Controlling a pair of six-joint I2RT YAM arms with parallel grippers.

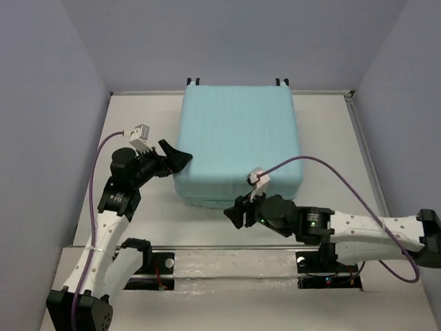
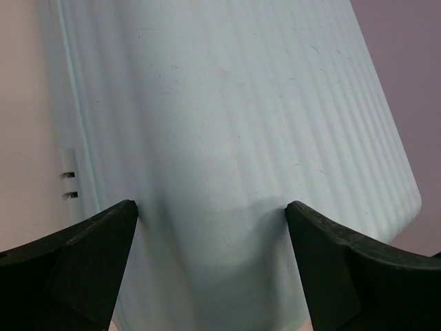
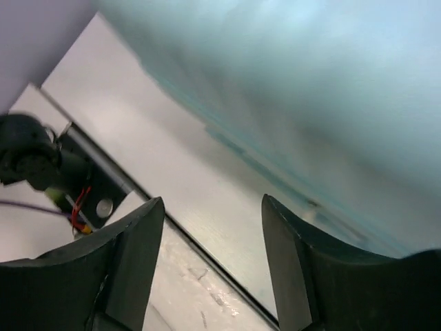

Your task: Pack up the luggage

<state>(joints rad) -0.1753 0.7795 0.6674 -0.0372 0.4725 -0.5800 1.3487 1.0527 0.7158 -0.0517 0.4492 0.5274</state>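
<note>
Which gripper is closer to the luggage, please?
Left. The left gripper, open, has its tips at the left side of the luggage by the near corner, seemingly touching. The right gripper, also open, hovers over the table just off the near edge.

A white table (image 1: 138, 214) fills the floor of a booth with plain lavender-grey walls (image 1: 41, 103). A raised pale lip (image 1: 363, 141) runs along the table's right side. Along the near edge lies a pale strip (image 1: 227, 262), possibly covered in clear film, bordered by a dark rail (image 1: 207, 246). A black plate (image 3: 96, 200) with a round hole sits there, red wires (image 3: 78, 205) just beside it.
</note>
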